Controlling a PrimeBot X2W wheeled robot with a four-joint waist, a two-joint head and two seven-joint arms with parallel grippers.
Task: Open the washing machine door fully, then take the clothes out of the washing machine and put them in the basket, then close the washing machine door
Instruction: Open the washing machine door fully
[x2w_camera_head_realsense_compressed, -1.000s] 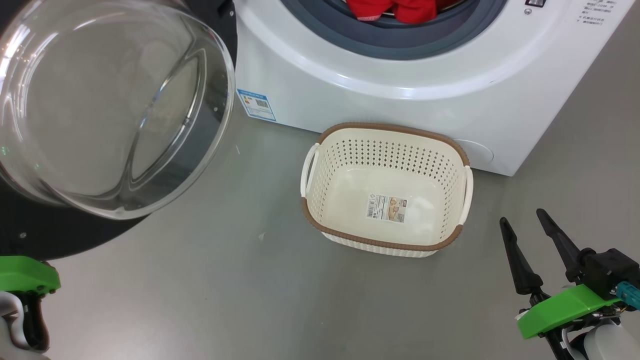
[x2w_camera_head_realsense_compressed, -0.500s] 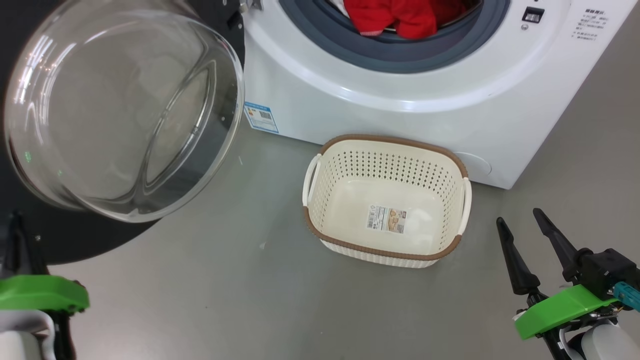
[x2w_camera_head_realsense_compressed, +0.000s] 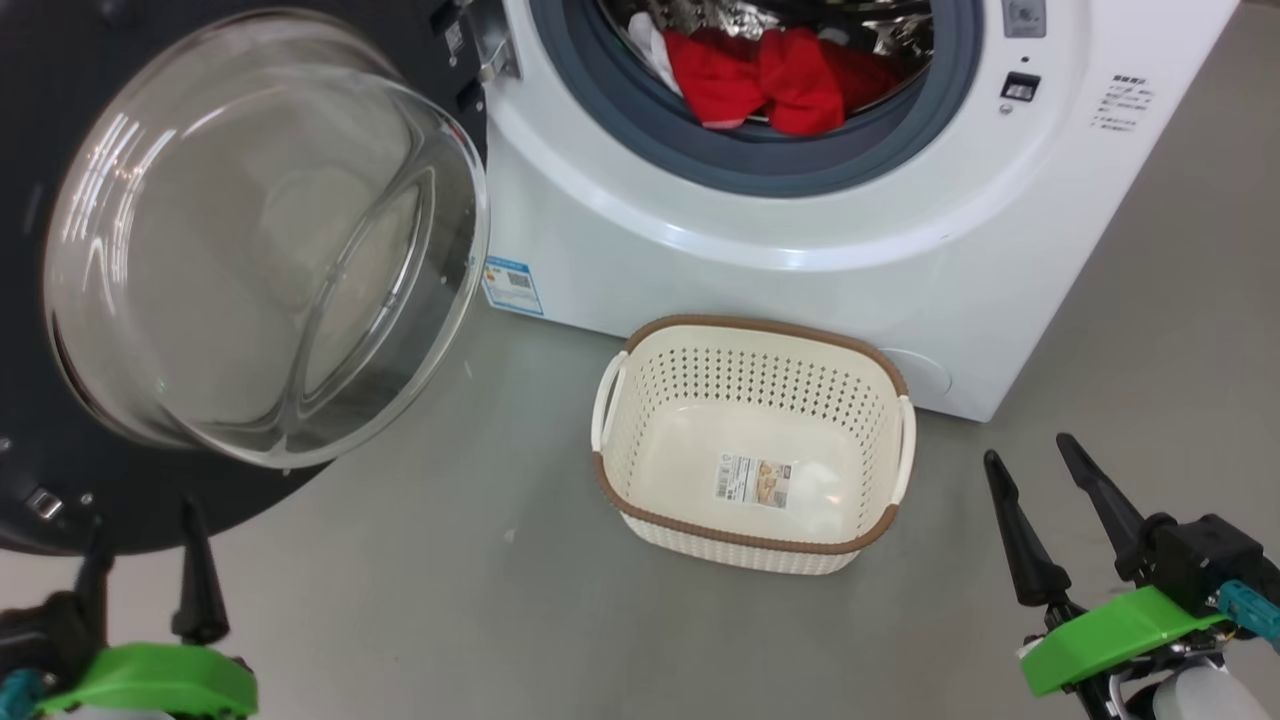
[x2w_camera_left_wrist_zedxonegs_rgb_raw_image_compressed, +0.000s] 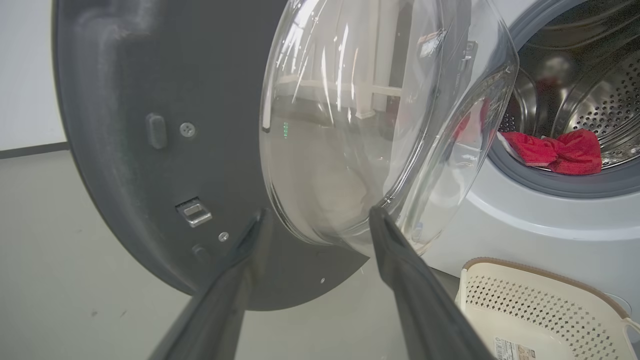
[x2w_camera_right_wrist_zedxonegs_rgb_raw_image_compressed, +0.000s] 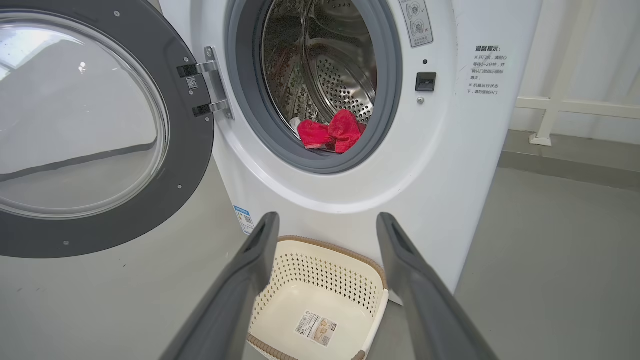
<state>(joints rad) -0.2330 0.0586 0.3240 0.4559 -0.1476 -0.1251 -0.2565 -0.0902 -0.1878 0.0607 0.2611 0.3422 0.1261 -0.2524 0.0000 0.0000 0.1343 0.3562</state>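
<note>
I see the large round washing machine door (x2w_camera_head_realsense_compressed: 250, 250), glossy black rim around a bulging clear glass bowl, swung open to the left of the big white front-loading washing machine (x2w_camera_head_realsense_compressed: 800, 240). The bright red clothes (x2w_camera_head_realsense_compressed: 770, 85) lie at the front lip of its perforated steel drum (x2w_camera_right_wrist_zedxonegs_rgb_raw_image_compressed: 345, 80). The small cream perforated plastic basket (x2w_camera_head_realsense_compressed: 740, 395) stands on the grey floor (x2w_camera_head_realsense_compressed: 450, 600) just before the washer. My left gripper (x2w_camera_head_realsense_compressed: 145, 535) hangs wide and holding nothing at the near left below the door, and my right gripper (x2w_camera_head_realsense_compressed: 1028, 450) is equally wide at the near right, apart from the basket.
</note>
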